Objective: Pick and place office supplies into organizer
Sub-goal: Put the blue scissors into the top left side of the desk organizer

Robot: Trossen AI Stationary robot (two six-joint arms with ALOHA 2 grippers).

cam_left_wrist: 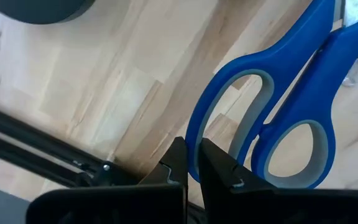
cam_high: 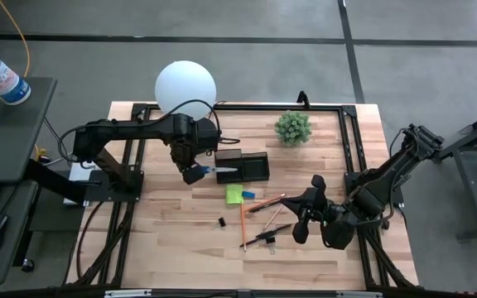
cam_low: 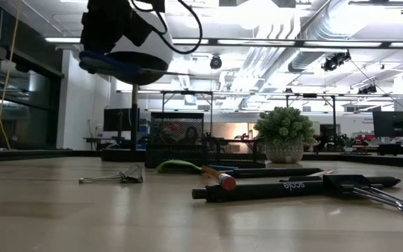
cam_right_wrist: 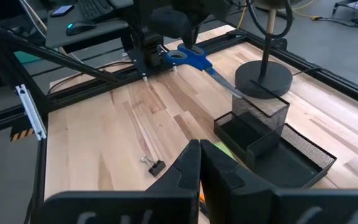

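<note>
Blue-handled scissors hang pinched by one handle loop in the left gripper, raised just beside the black mesh organizer, blades pointing toward it. Well apart from the organizer, the right gripper waits above the pens, fingers pressed together.

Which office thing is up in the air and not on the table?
The blue scissors. The left gripper is shut on one handle loop, holding them above the organizer; the pens, clips and sticky notes lie on the table.
</note>
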